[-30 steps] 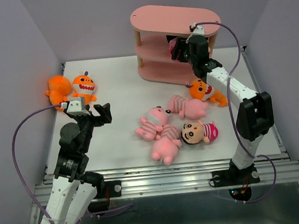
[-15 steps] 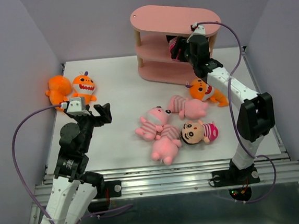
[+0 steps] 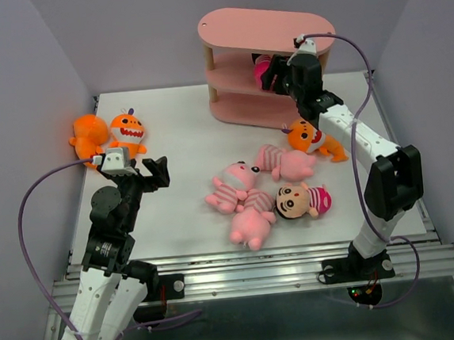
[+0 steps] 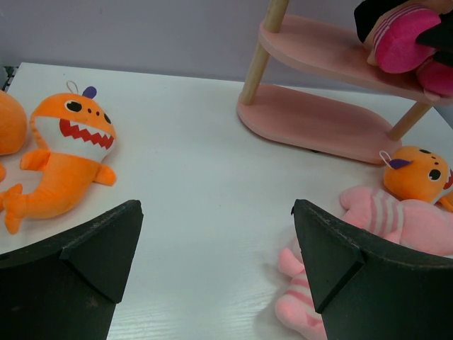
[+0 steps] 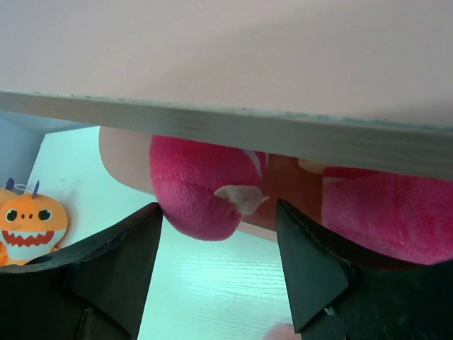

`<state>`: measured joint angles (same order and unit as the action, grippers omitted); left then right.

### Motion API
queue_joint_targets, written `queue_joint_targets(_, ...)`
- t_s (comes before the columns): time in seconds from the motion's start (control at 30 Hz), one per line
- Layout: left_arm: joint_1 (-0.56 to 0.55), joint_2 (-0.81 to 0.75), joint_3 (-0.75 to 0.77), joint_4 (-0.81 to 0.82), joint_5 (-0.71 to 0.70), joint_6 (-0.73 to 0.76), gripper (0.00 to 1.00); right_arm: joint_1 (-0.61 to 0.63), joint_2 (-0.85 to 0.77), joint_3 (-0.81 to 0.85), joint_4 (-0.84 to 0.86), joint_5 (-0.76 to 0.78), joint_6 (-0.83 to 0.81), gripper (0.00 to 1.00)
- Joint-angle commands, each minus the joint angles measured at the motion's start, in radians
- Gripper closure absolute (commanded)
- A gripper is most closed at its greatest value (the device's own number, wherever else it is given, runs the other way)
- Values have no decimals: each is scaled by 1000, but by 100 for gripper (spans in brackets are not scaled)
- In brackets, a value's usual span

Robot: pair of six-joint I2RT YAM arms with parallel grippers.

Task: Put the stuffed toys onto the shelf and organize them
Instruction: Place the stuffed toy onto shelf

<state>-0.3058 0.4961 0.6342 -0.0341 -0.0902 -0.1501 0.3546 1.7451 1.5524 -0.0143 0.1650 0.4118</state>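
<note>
On the shelf's [image 3: 262, 28] middle tier lie two dolls [image 3: 264, 72], right jaws open before them, left jaws wide and empty. Three monsters [image 3: 128, 129], three pigs [image 3: 233, 184] and another doll [image 3: 301, 201] lie on the surface [image 3: 185, 142].

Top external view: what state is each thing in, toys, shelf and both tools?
Shelf: upright, two toys on its middle tier.
Shelved dolls: lying on the middle tier.
Right tool: open, at the shelved dolls.
Left tool: open, empty, above the table.
Orange monsters: three, lying on the table.
Pink pigs: three, bunched on the table.
Third doll: lying on the table beside the pigs.
</note>
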Motion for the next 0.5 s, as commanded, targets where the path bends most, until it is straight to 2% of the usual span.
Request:
queue_joint_targets(0.0,2,-5,-4,45,3,18,2,-5,-62,-23,47,21,12,30)
queue_joint_targets(0.17,2,-7,-2,45,3,18,2,-14,-67,-32,50,37,13,39)
queue_joint_targets(0.47,2,-10,-2,43,1,17,2,-32,-64,-43,60,22,35,62)
